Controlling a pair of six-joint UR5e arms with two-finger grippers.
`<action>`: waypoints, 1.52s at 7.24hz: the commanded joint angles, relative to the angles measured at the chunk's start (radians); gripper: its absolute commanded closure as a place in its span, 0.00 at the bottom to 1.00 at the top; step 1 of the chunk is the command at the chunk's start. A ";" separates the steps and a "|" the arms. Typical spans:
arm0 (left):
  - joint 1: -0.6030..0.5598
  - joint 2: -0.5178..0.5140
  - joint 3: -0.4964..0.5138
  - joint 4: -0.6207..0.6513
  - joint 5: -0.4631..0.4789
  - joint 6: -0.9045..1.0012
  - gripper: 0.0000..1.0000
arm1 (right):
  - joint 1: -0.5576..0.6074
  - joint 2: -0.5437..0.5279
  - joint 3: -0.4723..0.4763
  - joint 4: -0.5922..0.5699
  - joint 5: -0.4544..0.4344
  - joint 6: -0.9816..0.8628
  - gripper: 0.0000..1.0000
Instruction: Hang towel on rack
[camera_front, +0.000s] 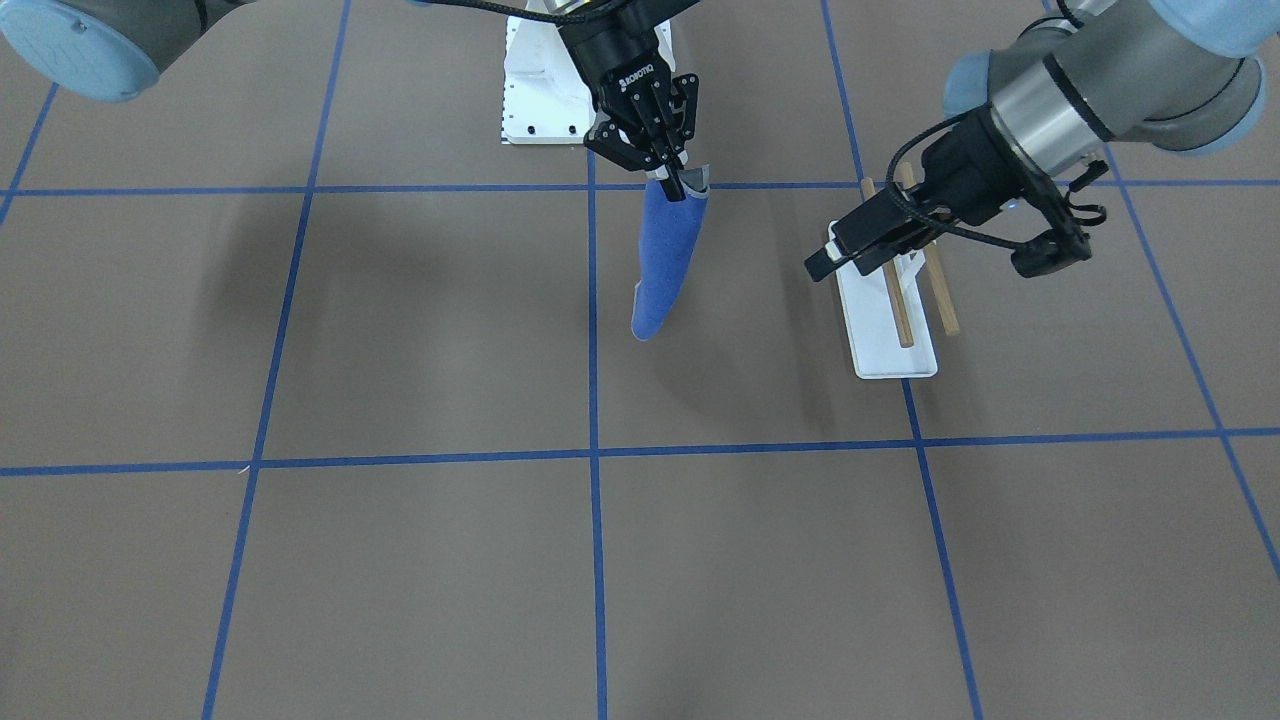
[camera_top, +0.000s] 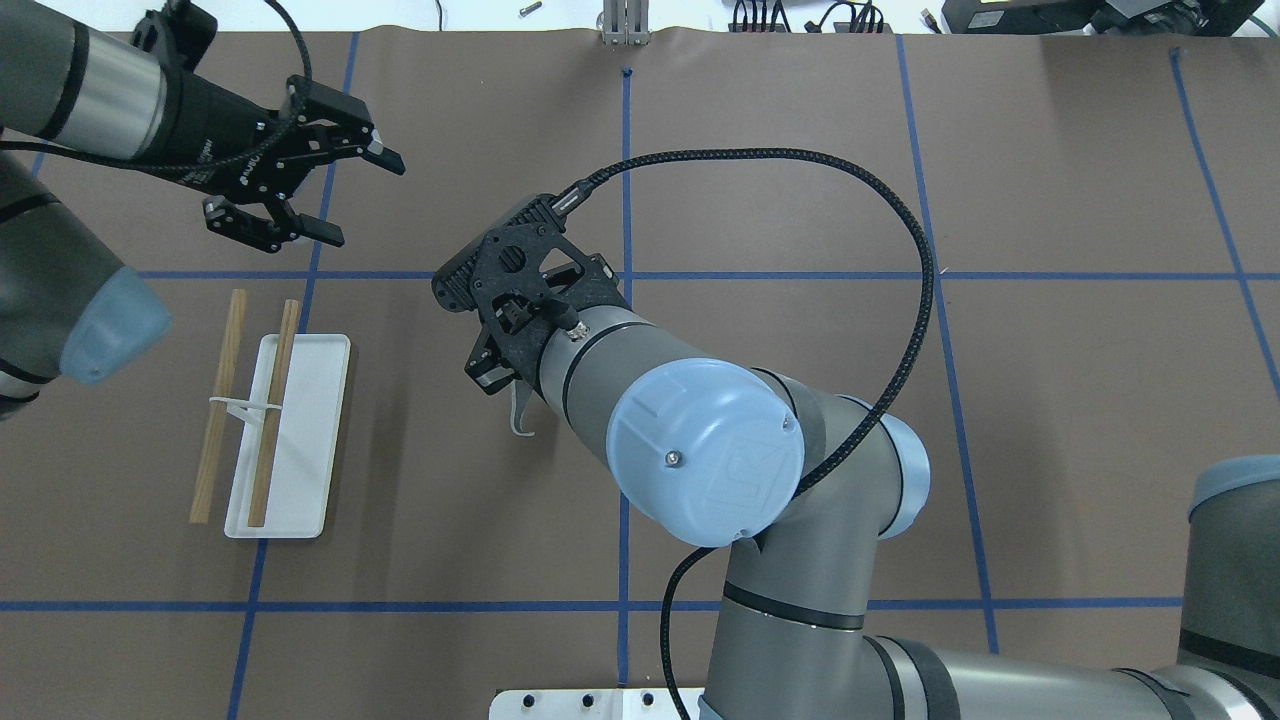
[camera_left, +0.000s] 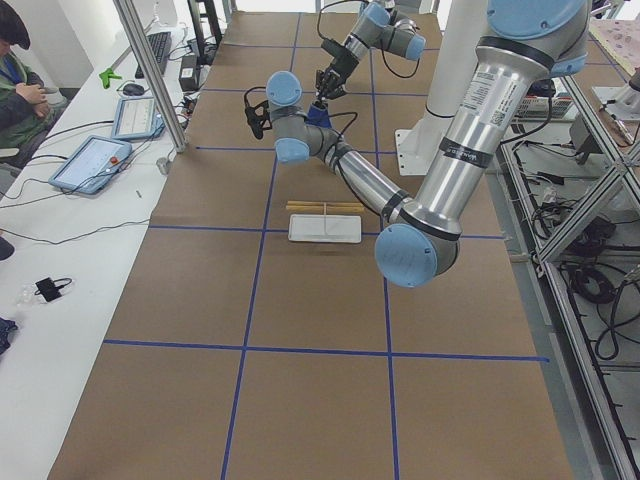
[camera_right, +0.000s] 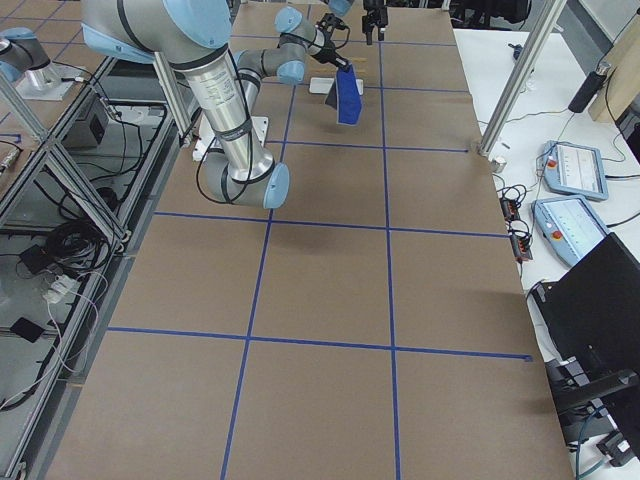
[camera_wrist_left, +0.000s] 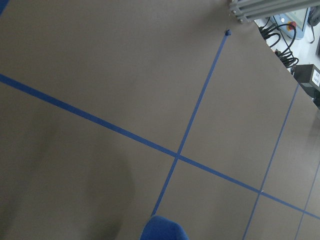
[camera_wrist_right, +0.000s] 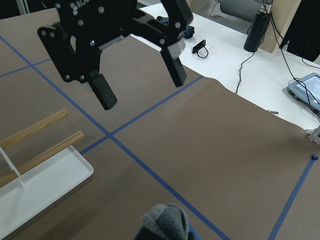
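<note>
Looming nearest the overhead lens, the right arm's blue-capped joint (camera_top: 705, 450) leads down to the right gripper (camera_front: 672, 180), its fingers pinched tight on the top edge of the towel (camera_front: 665, 260). The cloth hangs loosely rolled, blue face outward with a sliver of grey at the grip, over the brown table (camera_front: 400, 560) and apart from the rack (camera_top: 300, 440). The left gripper (camera_top: 355, 198) hovers beyond the rack's far end, jaws spread wide and holding nothing; the rack's two wooden dowels (camera_top: 218, 400) run parallel above its white base
</note>
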 joint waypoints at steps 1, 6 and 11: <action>0.039 -0.027 -0.009 -0.006 0.016 -0.097 0.03 | -0.002 0.009 -0.012 0.002 -0.021 0.003 1.00; 0.115 -0.054 -0.015 -0.035 0.105 -0.181 0.12 | -0.002 0.030 -0.015 0.007 -0.049 0.012 1.00; 0.158 -0.062 -0.016 -0.035 0.108 -0.255 0.19 | 0.001 0.035 -0.015 0.010 -0.089 0.012 1.00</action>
